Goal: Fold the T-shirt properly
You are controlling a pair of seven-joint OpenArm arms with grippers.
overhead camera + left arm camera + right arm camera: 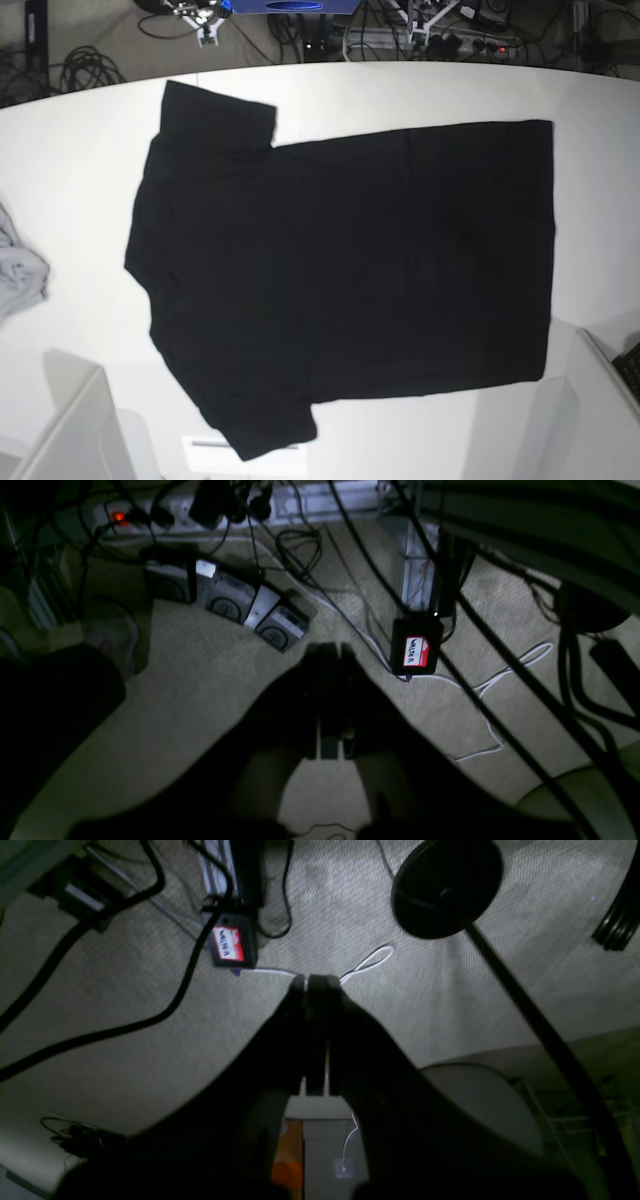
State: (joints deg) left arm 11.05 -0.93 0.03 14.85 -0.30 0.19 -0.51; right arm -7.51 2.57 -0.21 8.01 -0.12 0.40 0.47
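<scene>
- Across the middle of the white table (90, 130) the T-shirt (340, 280) lies spread flat, plain black side up, its collar end toward the table's left edge and its hem toward the right edge, one sleeve (215, 118) reaching the far edge and the other sleeve (265, 425) close to the near edge.
- No print shows from above, so I take it the printed face is down, though the cloth is so dark I would not swear to it.
- Nothing is folded yet by the look of it; the cloth sits fairly smooth, with only faint ripples.
- At the left edge a small grey cloth (20, 275) lies bunched, well apart from the shirt.
- Neither arm is over the table; both wrist cameras look down at carpet and cables below it.
- The left gripper (327, 652) has its jaws pressed together, holding nothing.
- The right gripper (317, 982) is likewise closed and empty.
- To start well, I would judge each arm should open its jaws, come over the table and pinch one sleeve-side edge at shoulder and hem together, lifting low and evenly so the fold line runs straight along the body and the cloth underneath does not drag.
</scene>
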